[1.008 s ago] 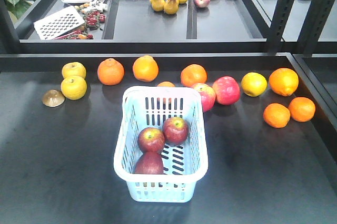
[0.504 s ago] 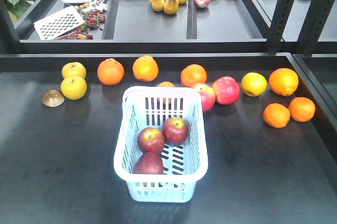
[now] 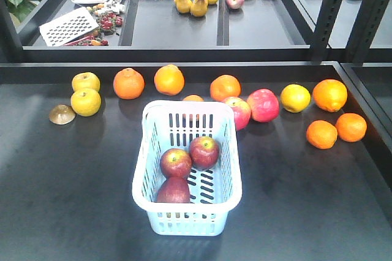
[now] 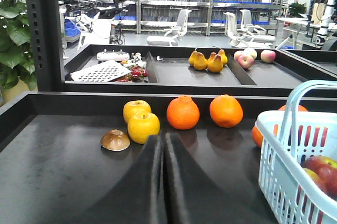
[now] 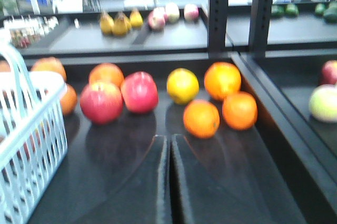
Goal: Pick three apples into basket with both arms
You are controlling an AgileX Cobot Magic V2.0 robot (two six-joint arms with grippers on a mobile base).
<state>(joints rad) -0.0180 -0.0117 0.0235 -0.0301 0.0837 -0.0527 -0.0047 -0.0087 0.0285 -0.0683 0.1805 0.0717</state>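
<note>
Three dark red apples lie inside the pale blue basket [image 3: 229, 175] in the front view: one [image 3: 176, 163] at the left, one [image 3: 204, 152] to its right, one [image 3: 173, 192] nearest the front wall. The left wrist view catches the basket [image 4: 274, 150] at its right edge with an apple [image 4: 322, 171] showing inside. My left gripper [image 4: 164, 139] is shut with nothing in it, low over the table left of the basket. My right gripper [image 5: 169, 139] is shut and empty too, right of the basket [image 5: 31, 134]. Neither arm shows in the front view.
Behind the basket runs a row of oranges [image 3: 128, 84], yellow fruit [image 3: 86, 102] and two brighter pink-red apples [image 3: 263, 105]. Two oranges [image 3: 321, 134] sit at the right. A brown half shell [image 3: 62, 114] lies at the left. Raised trays with pears [image 3: 190, 2] stand beyond.
</note>
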